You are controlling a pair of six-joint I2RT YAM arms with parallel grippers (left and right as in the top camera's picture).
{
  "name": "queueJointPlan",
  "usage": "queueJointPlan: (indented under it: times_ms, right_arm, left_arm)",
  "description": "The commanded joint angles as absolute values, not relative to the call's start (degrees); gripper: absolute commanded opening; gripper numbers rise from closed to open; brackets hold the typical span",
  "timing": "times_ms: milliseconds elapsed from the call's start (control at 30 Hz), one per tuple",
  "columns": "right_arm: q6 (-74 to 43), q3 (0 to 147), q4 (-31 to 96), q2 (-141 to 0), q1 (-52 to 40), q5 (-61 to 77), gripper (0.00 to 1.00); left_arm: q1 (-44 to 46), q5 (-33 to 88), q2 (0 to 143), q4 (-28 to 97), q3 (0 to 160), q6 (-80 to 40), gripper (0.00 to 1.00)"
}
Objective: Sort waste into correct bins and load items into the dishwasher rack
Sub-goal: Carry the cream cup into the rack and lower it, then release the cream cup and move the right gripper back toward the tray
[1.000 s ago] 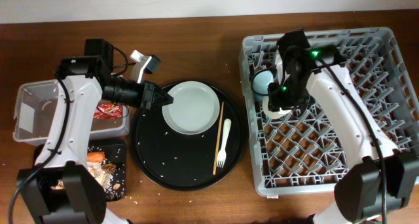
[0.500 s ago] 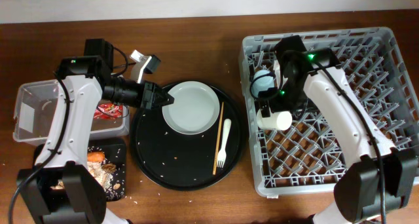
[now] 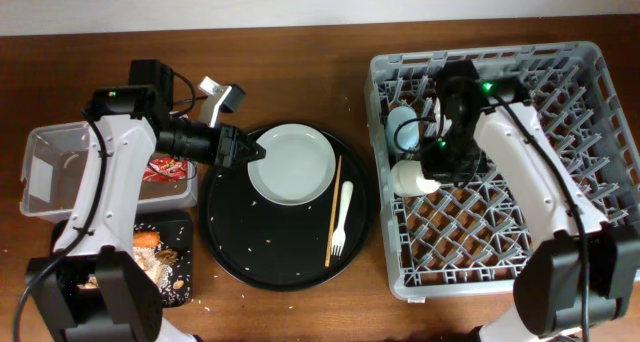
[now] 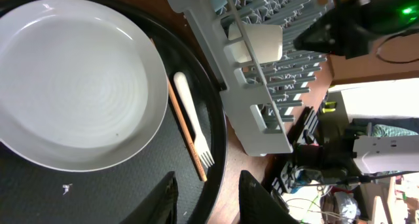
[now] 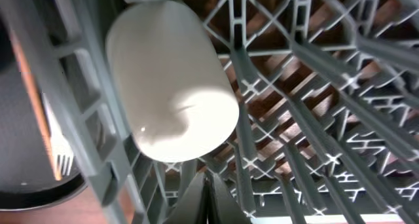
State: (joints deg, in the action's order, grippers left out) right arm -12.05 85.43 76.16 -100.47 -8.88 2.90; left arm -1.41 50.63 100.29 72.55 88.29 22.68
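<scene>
cream cup point(image 3: 410, 178) lies on its side at the left edge of the dishwasher rack point(image 3: 470, 252), beside the light blue cup point(image 3: 402, 122). right arm reaches over the rack, wrist bent down; right gripper point(image 5: 210, 188) pinched closed, empty, just beside the cream cup. left arm stretches sideways toward the plate point(image 3: 295, 162); left gripper point(image 4: 208, 199) partly apart, holding nothing.

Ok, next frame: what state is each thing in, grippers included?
left gripper, open, empty, by the plate rim.
right gripper, shut, empty, over the dishwasher rack.
cream cup, on its side in the rack.
light blue cup, in the rack.
plate, flat on the round black tray.
fork, flat on that tray.
chopsticks, flat beside the fork.
clear tub, holds the red wrapper.
small black tray, holds food scraps.
</scene>
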Motion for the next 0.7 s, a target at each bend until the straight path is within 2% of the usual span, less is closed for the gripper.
queueJointPlan:
  times_ms: [0, 67, 167, 300, 433, 600, 667]
  right_arm:
    - [-12.4, 81.2, 71.5, -100.7, -9.0, 7.9, 0.09]
    - [-8.9, 80.3, 68.0, -100.7, -9.0, 12.3, 0.09]
    - [-1.3, 80.8, 65.5, -100.7, -9.0, 22.6, 0.19]
    - [0.7, 84.3, 66.7, -100.6, -8.9, 22.4, 0.47]
    - [1.3, 89.9, 72.1, -100.2, -8.9, 22.1, 0.61]
    - [0.6, 95.5, 79.1, -99.6, -8.9, 18.2, 0.70]
    - [0.6, 95.5, 81.1, -99.7, -8.9, 18.2, 0.74]
  left_arm:
    - [-1.3, 51.0, 100.6, 72.5, 88.1, 22.3, 0.30]
    - [-1.3, 51.0, 100.6, 72.5, 88.1, 22.3, 0.30]
    - [-1.3, 51.0, 100.6, 72.6, 88.1, 22.3, 0.30]
    - [-1.3, 51.0, 100.6, 72.9, 88.1, 22.3, 0.30]
    - [-1.3, 50.9, 100.6, 73.1, 88.1, 22.3, 0.30]
    - [-1.2, 45.2, 100.6, 72.9, 88.1, 19.5, 0.30]
    - [-1.1, 38.4, 100.6, 71.1, 88.1, 14.7, 0.30]
